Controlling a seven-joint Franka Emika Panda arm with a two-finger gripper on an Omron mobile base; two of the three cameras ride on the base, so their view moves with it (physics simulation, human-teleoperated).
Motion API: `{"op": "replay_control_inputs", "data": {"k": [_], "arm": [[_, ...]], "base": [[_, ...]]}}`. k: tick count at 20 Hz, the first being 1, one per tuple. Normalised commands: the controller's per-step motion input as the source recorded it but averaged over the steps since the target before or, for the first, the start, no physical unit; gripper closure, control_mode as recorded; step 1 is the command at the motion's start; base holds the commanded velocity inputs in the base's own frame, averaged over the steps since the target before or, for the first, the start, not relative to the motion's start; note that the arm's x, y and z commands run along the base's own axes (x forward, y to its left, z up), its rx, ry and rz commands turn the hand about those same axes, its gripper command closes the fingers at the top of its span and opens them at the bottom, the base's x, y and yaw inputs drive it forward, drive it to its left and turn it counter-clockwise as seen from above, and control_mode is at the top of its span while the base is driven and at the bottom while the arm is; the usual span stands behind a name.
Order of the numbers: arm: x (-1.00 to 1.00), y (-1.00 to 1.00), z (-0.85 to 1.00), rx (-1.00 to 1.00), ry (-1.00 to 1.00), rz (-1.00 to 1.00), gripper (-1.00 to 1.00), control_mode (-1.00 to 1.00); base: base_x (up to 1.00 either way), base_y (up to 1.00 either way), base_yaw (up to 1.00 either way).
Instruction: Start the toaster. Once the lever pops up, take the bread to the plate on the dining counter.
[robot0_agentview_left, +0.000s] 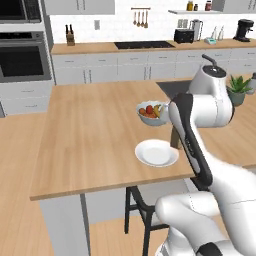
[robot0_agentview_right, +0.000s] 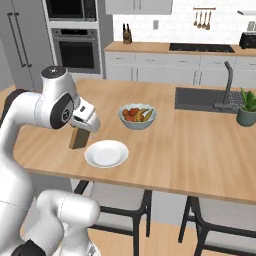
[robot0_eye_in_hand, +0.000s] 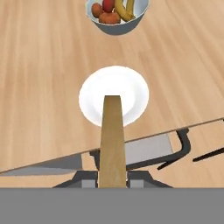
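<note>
The white arm rises from its base at the near edge of the dining counter (robot0_agentview_left: 90, 130) and folds forward over the light-wood top, its upper link angled down toward the hand. From the right base view the wrist hangs just to the left of the plate (robot0_agentview_right: 106, 153), and below it the gripper (robot0_agentview_right: 80, 131) points downward with the bread (robot0_agentview_right: 79, 138) hanging under it.

The slice is held upright, on edge, a brown slab seen nearly side-on. Its lower end sits high above the counter, on the near side of the plate. In the hand view the bread (robot0_eye_in_hand: 112, 142) runs as a tall narrow strip up the middle, pinched at its base between the two dark finger tips, so the jaws are clamped on the slice. The far end of the slice overlaps the white plate (robot0_eye_in_hand: 114, 95) in that view.

The plate lies flat near the counter's front edge. Behind it, a little farther onto the top, stands a bowl of fruit (robot0_agentview_right: 137, 116), apart from the plate. A dark stool (robot0_agentview_right: 120, 206) stands tucked beneath the counter edge.

Far back on the rear worktop, the black toaster (robot0_agentview_left: 184, 35) sits against the wall, well apart from the arm.
</note>
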Motion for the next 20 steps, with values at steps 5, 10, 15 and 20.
{"op": "replay_control_inputs", "data": {"k": [5,10,15,20], "arm": [[0.78,-0.36,-0.29,0.17,0.0,0.26,1.0,-1.0],[0.7,-0.3,-0.66,0.12,0.0,0.38,1.0,-1.0],[0.57,-0.05,-0.86,0.05,-0.04,0.35,1.0,-1.0],[0.64,0.0,-0.63,0.14,0.0,0.25,1.0,-1.0]], "base": [[0.0,0.0,0.0],[0.0,0.0,0.0],[0.0,0.0,0.0],[0.0,0.0,0.0]]}}
